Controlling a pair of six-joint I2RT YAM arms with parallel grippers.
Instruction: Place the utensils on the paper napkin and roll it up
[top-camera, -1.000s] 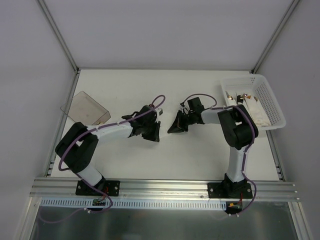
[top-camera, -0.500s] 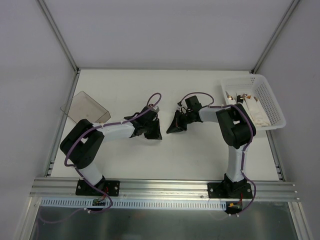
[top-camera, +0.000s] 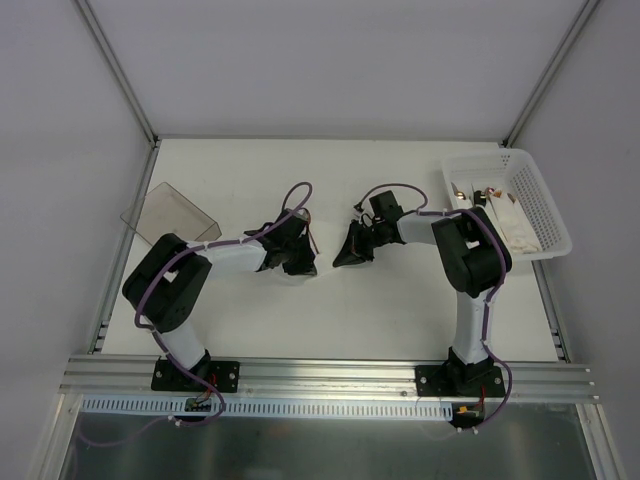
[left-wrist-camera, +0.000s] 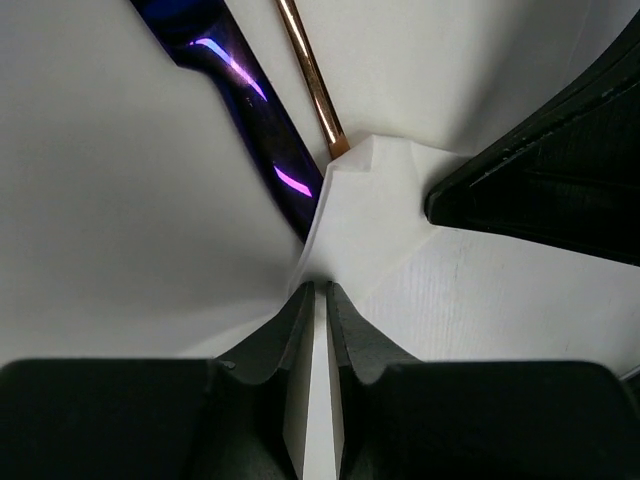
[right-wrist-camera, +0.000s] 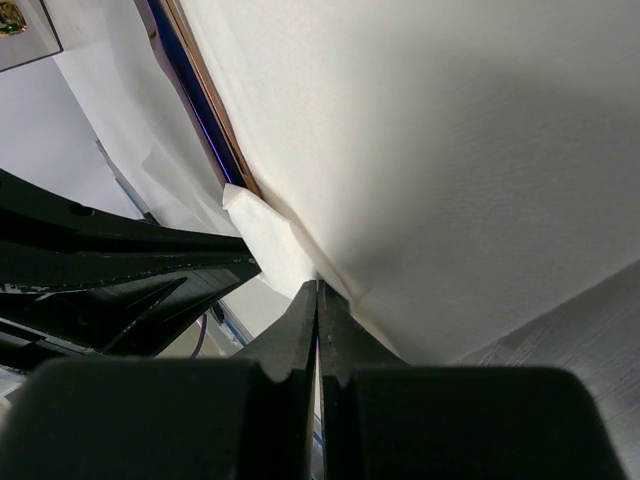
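Observation:
The paper napkin (left-wrist-camera: 385, 225) lies folded over the utensils: a thin copper-brown handle (left-wrist-camera: 312, 75) and a dark shiny purple-blue piece (left-wrist-camera: 250, 95) stick out from under its fold. My left gripper (left-wrist-camera: 320, 292) is shut on the napkin's folded edge, jaws almost touching. In the right wrist view the napkin (right-wrist-camera: 450, 150) fills the frame, with a brown utensil edge (right-wrist-camera: 205, 95) along it, and my right gripper (right-wrist-camera: 318, 288) is shut on its fold. From above, the left gripper (top-camera: 300, 262) and right gripper (top-camera: 345, 255) face each other mid-table, close together. The napkin barely shows against the white table.
A white perforated basket (top-camera: 535, 205) holding white and brown items stands at the back right. A clear smoky container (top-camera: 172, 215) lies at the back left. Metal rails run along the table's near edge (top-camera: 330, 375) and both sides.
The left arm's elbow has swung right and its gripper has shifted slightly back and down while its jaws narrowed. The right gripper has edged a little left.

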